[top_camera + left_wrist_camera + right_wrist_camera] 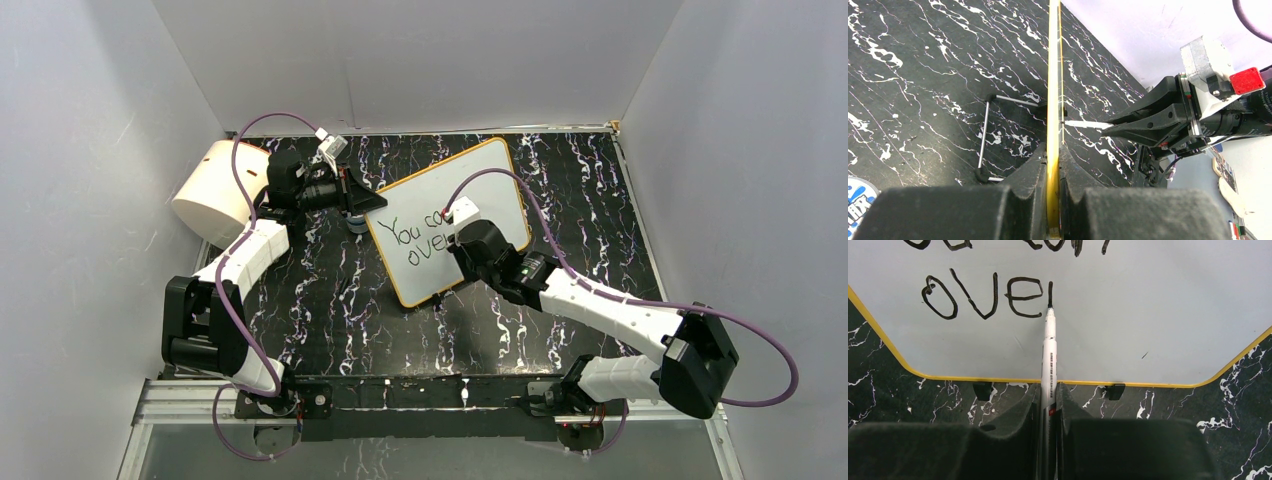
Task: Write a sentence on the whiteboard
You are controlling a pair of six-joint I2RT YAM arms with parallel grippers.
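The whiteboard [500, 185] stands propped on the dark marbled table, white with an orange-yellow rim. My left gripper [358, 205] is shut on its left edge, seen edge-on in the left wrist view [1053, 90]. My right gripper [470, 250] is shut on a white marker [1049, 355] whose black tip touches the board [1148, 315]. The sentence [983, 297] reads "You c.." on the first line and "ove" plus one upright stroke on the second; my right arm hides part of it in the top view [412, 240].
A big cream cylinder [218, 190] lies at the far left beside my left arm. The board's wire stand [984, 135] rests on the table behind it. Two black clip feet [982, 390] sit under the board's lower rim. Grey walls enclose the table.
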